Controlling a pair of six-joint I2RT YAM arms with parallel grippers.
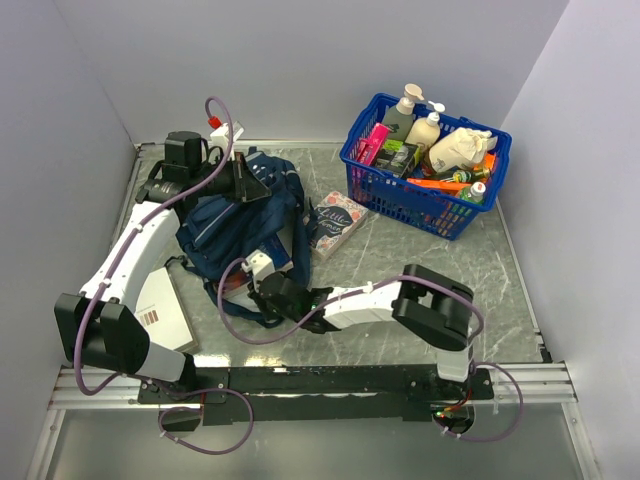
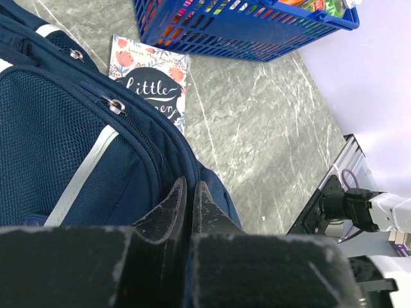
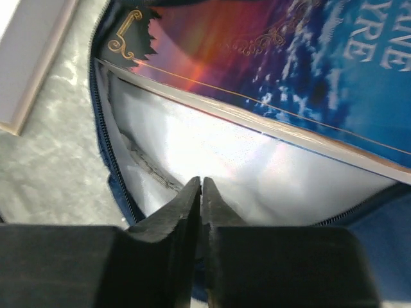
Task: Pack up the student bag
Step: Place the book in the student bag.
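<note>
Left tool [image 2: 191, 185] closed, arm reaching forward; right tool [image 3: 201, 183] closed, arm stretched leftward

Just ahead of my right tool [image 3: 201, 184], a book [image 3: 276, 58] lies inside the student bag [image 1: 235, 225], with a box [image 1: 160, 312] on the worktop [image 1: 420, 255] to its left. My left tool [image 2: 191, 187] sits at the bag's far edge, and to its right lie a second book [image 1: 335, 222] and, beyond that, a basket [image 1: 415, 212].
</note>
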